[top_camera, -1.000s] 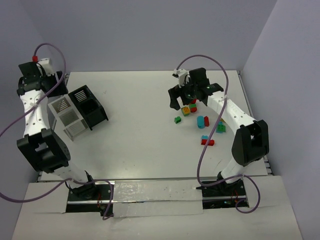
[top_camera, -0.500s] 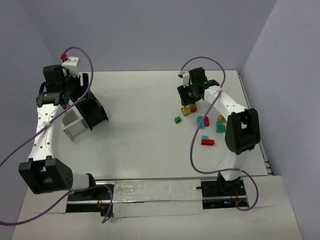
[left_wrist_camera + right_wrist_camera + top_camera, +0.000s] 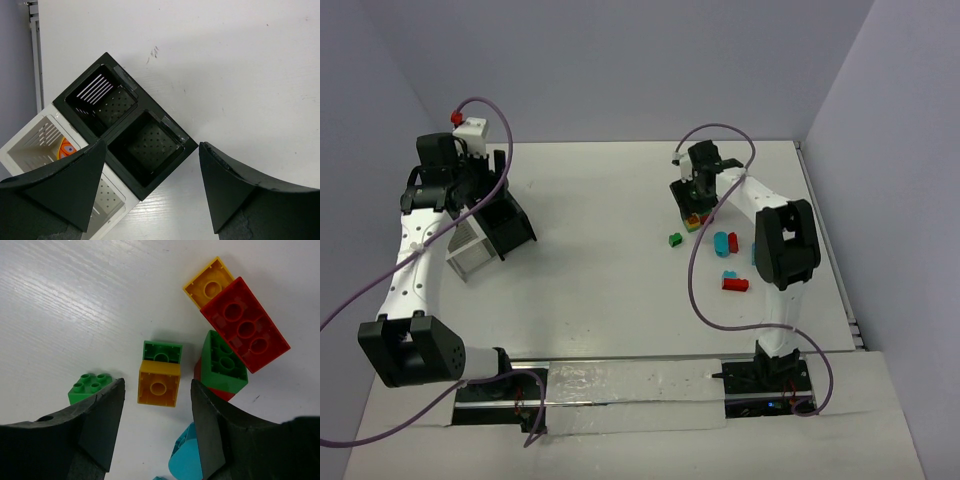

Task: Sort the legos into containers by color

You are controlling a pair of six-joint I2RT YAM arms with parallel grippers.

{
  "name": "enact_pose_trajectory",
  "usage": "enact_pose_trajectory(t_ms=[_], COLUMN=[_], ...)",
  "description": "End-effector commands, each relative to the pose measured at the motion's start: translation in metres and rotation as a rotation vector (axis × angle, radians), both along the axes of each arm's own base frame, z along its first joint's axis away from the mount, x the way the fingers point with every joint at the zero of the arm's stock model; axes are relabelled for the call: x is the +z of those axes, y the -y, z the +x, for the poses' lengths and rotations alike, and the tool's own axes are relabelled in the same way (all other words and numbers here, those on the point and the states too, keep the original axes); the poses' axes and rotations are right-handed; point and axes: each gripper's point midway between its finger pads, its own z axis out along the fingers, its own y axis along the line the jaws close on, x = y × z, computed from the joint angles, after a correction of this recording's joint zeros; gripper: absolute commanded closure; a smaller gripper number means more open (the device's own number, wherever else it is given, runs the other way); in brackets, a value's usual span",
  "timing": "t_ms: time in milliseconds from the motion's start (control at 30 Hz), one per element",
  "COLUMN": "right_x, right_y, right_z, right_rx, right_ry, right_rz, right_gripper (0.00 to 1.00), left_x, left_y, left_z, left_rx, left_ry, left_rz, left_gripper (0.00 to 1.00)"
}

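The legos lie at the right of the table. In the right wrist view an upturned yellow brick joined to a green one lies between the tips of my open right gripper, with a gap on each side. A green brick sits by the left finger, and a red brick, a yellow brick, a green brick and a teal brick lie to the right. My open left gripper hovers empty over the black containers, beside the white containers.
From above, loose bricks spread below my right gripper: green, cyan, red. The containers stand at the far left under my left gripper. One white bin holds an orange item. Walls close the table's back and sides.
My left arm has swung from the far left edge to above the containers. My right gripper has turned and come down over the lego pile, its jaws narrower than before.
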Motion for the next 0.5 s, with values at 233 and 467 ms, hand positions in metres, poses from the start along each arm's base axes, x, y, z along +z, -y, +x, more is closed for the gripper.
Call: enact_pose_trajectory(t_ms=[233, 467], right_x=[-0.015, -0.018], right_y=[0.003, 0.004], right_z=[0.007, 0.004], right_rx=[-0.016, -0.013], right_ry=[-0.024, -0.041], right_rz=[-0.034, -0.037], right_gripper=[0.47, 0.73], left_x=[0.022, 0.023], left_y=[0.007, 0.009], left_z=[0.003, 0.002], left_rx=[-0.004, -0.008], left_ry=[0.08, 0.082], left_rz=[-0.015, -0.023], left_gripper=[0.15, 0.15])
